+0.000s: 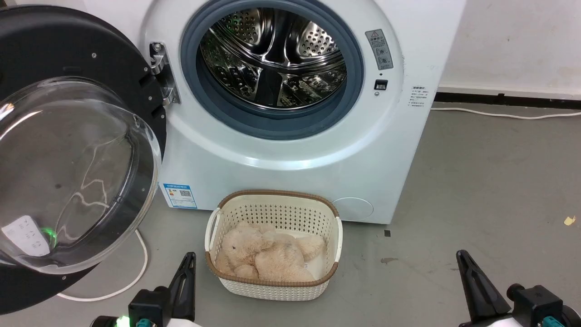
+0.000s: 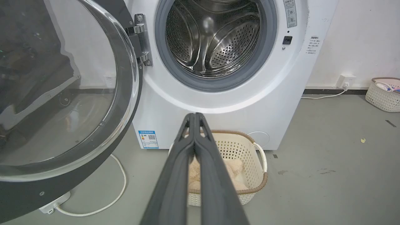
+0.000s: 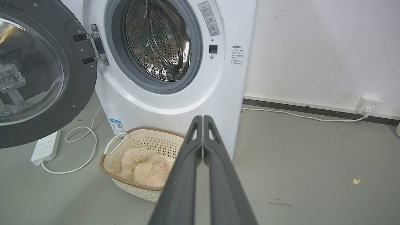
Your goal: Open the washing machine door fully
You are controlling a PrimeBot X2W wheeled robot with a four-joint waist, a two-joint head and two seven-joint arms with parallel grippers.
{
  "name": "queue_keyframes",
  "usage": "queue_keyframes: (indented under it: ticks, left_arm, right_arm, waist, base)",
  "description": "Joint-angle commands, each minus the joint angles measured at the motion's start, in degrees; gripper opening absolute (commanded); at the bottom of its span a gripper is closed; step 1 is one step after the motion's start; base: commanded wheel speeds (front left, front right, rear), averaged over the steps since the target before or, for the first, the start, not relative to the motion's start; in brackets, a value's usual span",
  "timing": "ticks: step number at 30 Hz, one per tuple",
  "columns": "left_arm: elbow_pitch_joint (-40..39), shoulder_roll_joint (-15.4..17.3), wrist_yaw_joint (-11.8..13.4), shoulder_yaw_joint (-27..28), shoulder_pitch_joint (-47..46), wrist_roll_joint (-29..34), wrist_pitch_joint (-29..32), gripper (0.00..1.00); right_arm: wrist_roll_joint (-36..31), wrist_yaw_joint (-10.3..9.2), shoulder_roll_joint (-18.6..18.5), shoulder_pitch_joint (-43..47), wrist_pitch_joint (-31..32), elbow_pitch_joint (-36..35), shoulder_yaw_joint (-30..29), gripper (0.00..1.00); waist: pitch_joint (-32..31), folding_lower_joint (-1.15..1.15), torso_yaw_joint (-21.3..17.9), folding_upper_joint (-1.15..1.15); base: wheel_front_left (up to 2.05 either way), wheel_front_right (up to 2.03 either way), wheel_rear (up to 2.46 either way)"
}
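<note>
Probably heavy and rigid, the open washing machine door (image 1: 54,50) takes a push at its rim; left gripper (image 2: 195,116) and right gripper (image 3: 202,118) pinched together

Left gripper (image 2: 195,116) rises from the bottom centre, jaws pressed together, holding nothing, tips over the far rim of a cream perforated basket (image 2: 247,147). The basket sits on the grey floor (image 2: 328,187) just in front of the washing machine (image 2: 175,106), with a beige plush toy (image 2: 234,167) inside. The washing machine door (image 2: 62,103) stands open at left on a metal hinge (image 2: 142,40), its clear glass bowl facing the camera. The steel drum (image 2: 215,37) is exposed, ringed by a grey gasket (image 2: 269,40). A blue sticker (image 2: 148,139) is low on the front. A white cable (image 2: 120,184) runs to a power strip (image 2: 51,205) under the door. A second basket (image 2: 382,95) is far right by the wall.
</note>
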Motion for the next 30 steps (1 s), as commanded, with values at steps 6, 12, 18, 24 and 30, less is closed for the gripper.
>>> queue_keyframes:
  ticks: [6, 12, 18, 24, 30]
  left_arm:
    - [-0.5, -0.6, -0.6, 0.9, -1.2, 0.9, 0.9, 0.0]
    - [-0.7, -0.9, -0.8, 1.5, -1.5, 1.4, 1.6, 0.0]
    - [-0.9, -1.2, -1.1, 2.1, -1.7, 1.9, 2.3, 0.0]
    - [-1.2, -1.5, -1.4, 2.7, -2.0, 2.4, 3.0, 0.0]
    - [-1.4, -1.8, -1.6, 3.2, -2.3, 2.9, 3.7, 0.0]
  right_arm:
    - [-0.7, -0.02, 0.1, -1.3, 1.0, -0.4, 0.3, 0.0]
    - [-0.9, -0.02, 0.1, -1.7, 1.7, -0.5, 0.4, 0.0]
    - [-1.1, -0.02, 0.1, -2.1, 2.4, -0.6, 0.6, 0.0]
    - [-1.4, -0.02, 0.1, -2.5, 3.1, -0.7, 0.7, 0.0]
    - [-1.6, -0.03, 0.1, -2.9, 3.8, -0.8, 0.9, 0.0]
  waist:
    - [0.1, 0.0, -0.2, 0.0]
    - [0.2, 0.0, -0.3, 0.0]
    - [0.3, 0.0, -0.5, 0.0]
    - [0.4, 0.0, -0.6, 0.0]
    - [0.4, 0.0, -0.8, 0.0]
  base:
    - [0.0, 0.0, 0.0]
    - [0.0, 0.0, 0.0]
    - [0.0, 0.0, 0.0]
    - [0.0, 0.0, 0.0]
    - [0.0, 0.0, 0.0]
